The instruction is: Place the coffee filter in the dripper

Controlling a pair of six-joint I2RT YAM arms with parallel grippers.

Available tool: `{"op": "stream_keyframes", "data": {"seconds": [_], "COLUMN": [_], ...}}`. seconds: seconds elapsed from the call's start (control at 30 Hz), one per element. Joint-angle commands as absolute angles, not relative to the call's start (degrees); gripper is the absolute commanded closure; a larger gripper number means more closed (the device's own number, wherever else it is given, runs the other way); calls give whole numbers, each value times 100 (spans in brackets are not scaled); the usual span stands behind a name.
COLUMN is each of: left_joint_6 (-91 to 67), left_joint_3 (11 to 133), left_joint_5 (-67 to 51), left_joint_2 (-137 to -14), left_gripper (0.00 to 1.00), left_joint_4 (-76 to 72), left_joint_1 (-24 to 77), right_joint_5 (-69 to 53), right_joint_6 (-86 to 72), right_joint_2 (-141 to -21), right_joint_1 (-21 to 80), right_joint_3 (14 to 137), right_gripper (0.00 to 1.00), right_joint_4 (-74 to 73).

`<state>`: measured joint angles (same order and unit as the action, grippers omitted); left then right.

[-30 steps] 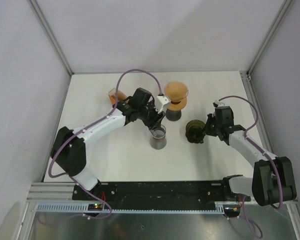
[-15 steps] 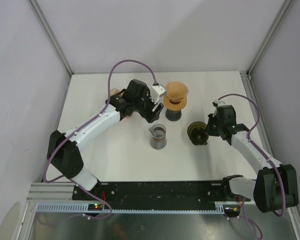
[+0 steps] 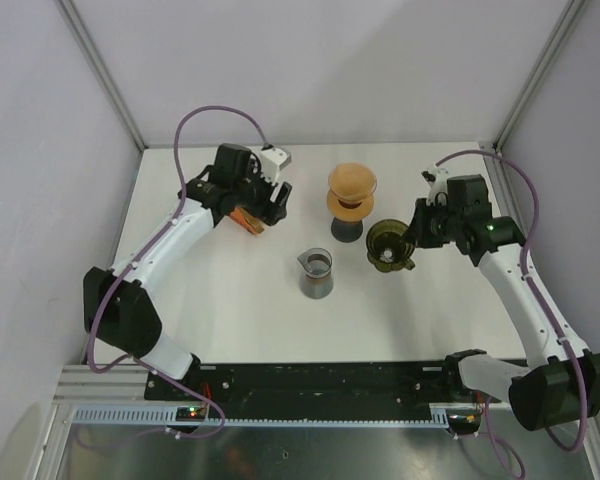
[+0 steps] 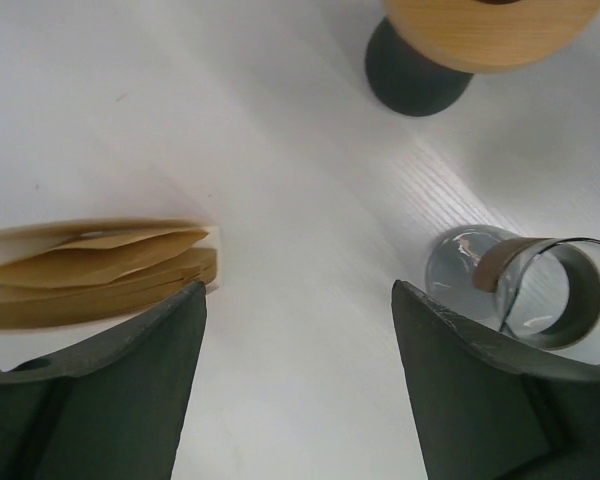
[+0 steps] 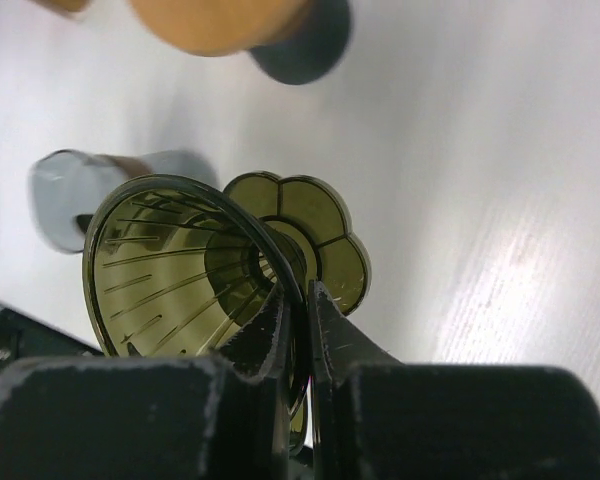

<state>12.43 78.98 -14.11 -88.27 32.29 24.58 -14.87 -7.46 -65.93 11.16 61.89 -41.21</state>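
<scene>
A stack of brown paper coffee filters lies at the back left of the table. My left gripper hovers right beside it, open and empty. In the left wrist view the coffee filters lie just beyond the left finger, with only bare table under the left gripper. The olive-green transparent dripper hangs tilted right of centre, with my right gripper shut on it. In the right wrist view the right gripper pinches the rim of the dripper, one finger inside the cone and one outside.
A small glass server stands near the middle of the table, left of the dripper. Behind it is a stand with a tan open-topped cone on a dark base. The glass server also shows past the left gripper's right finger.
My left arm swung from over the glass server back and left to the filter stack, its jaws opening wider. My right gripper carried the dripper up and toward the back, tilting it.
</scene>
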Motion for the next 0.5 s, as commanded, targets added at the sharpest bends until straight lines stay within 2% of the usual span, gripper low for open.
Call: {"op": "stream_keyframes", "data": {"seconds": [0.0,0.23,0.47], "left_joint_6": [1135,1089,1075], "left_joint_3": [7876,7718,7634], "left_joint_5": [-1592,-1654,-1661], "left_joint_2": [-8603,-8583,-8507], "left_gripper": [19,12,11], "left_joint_4": [3193,3182,3187], "left_joint_1": [2163,1849,1732], "right_joint_5": [-2332,-2681,-2743], "right_joint_6": [-748,-922,-909], "right_joint_2": [-6463,-6929,-7801], "right_joint_1": [1382,2271,3065], "right_joint_3": [6978,7798,8480], "right_gripper": [100,100,100], "right_joint_4": [-4626,-4615,-4494]}}
